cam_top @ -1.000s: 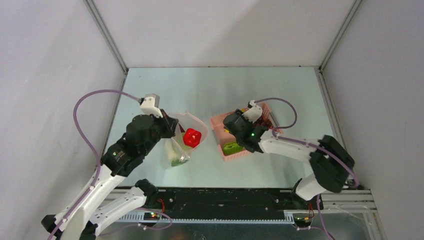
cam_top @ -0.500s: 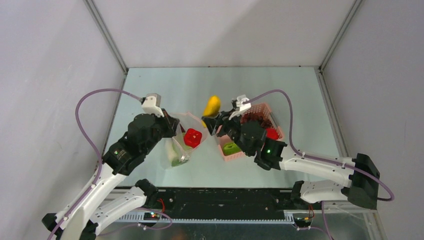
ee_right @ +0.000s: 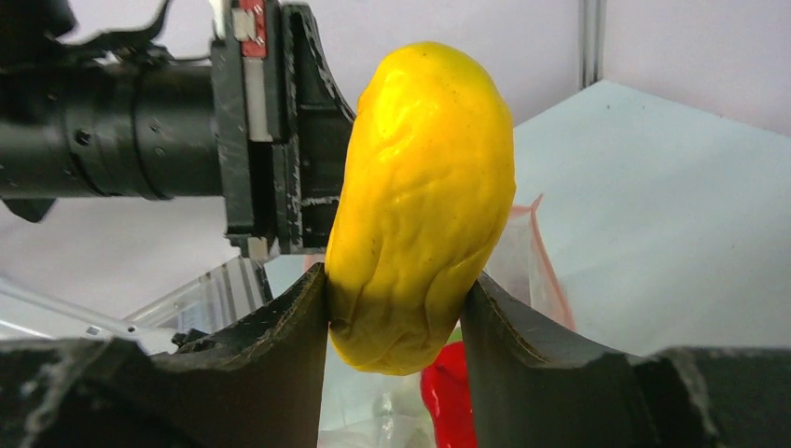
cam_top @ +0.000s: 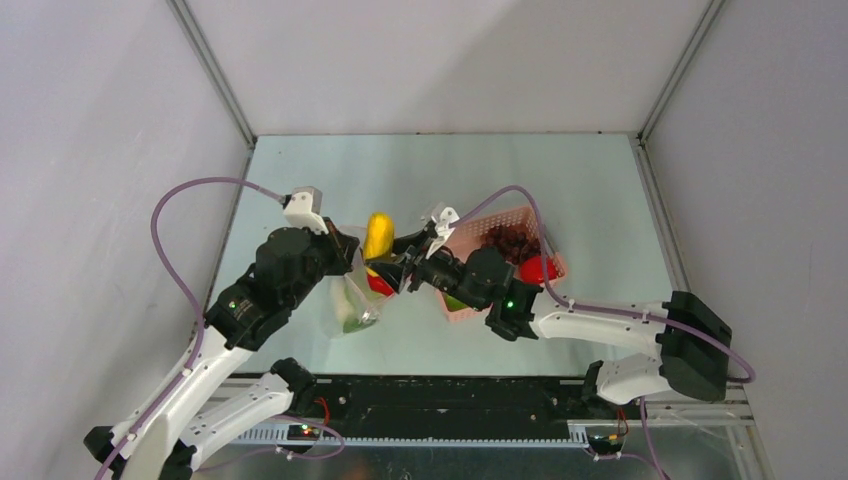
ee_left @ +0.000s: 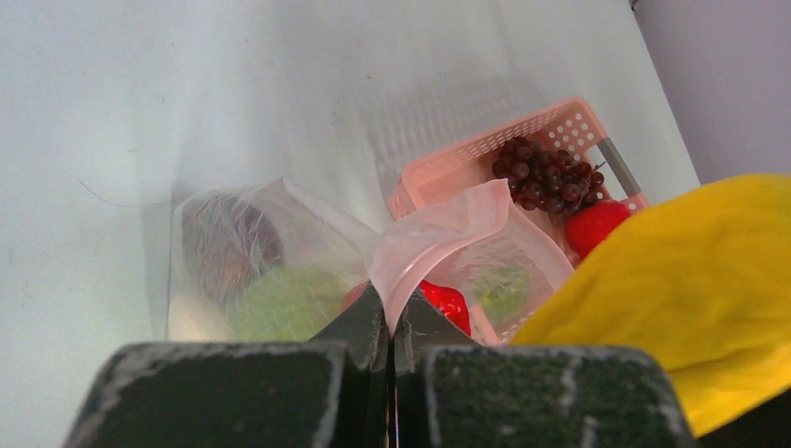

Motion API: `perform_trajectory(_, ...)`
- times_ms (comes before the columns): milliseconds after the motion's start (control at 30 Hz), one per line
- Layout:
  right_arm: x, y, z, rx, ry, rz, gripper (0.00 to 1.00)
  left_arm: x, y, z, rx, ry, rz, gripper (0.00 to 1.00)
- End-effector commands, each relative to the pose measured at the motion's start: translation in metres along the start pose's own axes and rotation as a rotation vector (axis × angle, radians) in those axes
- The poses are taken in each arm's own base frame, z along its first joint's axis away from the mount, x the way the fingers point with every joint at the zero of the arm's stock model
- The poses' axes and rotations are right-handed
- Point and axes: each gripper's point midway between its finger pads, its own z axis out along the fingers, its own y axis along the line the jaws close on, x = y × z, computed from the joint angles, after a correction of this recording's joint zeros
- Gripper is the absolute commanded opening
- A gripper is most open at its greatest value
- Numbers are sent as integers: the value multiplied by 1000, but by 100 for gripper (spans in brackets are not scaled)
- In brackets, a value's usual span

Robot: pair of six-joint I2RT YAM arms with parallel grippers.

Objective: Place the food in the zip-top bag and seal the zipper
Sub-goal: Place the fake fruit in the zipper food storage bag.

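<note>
We are pinching the yellow fruit (ee_right: 420, 205) in our right jaws above the zip-top bag (ee_left: 270, 252), nine o'clock of the basket (cam_top: 505, 222) — left jaws are clamping its rim. If we are releasing off-centre, it could be glancing off onto the desk (cam_top: 400, 170).

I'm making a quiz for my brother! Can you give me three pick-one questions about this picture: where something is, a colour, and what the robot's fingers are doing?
1. Where is the yellow food?
A) lying on the table
B) between the right fingers, over the zip-top bag
C) under an arm's base

2. What colour is the basket?
A) pink
B) blue
C) black

3. What are the left fingers doing?
A) spread wide open
B) squeezing grapes
C) shut on the bag's edge

Answers: 1 B, the right wrist view shows it pinched from both sides; 2 A, its slatted walls are pink; 3 C, they meet around the bag's rim.
</note>
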Motion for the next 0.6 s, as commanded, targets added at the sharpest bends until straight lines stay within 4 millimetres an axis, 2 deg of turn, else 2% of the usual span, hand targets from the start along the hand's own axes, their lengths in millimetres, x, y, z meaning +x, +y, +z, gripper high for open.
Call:
perform_trajectory(0, 1, 7, 4, -28, -20, 4, 33, -21, -11, -3, 40, -63, -37, 0)
perform_trajectory(133, 12, 6, 8, -7, 15, 15, 47, -20, -11, -2, 39, -58, -35, 0)
perform_trajectory(300, 21, 5, 13, 13, 59, 22, 74, -20, -11, -3, 38, -61, -37, 0)
perform_trajectory(433, 23, 3, 14, 29, 72, 31, 81, -20, -10, -3, 36, -63, -38, 0)
perform_trajectory(567, 22, 2, 15, 41, 73, 32, 81, -20, -10, -3, 37, -61, -36, 0)
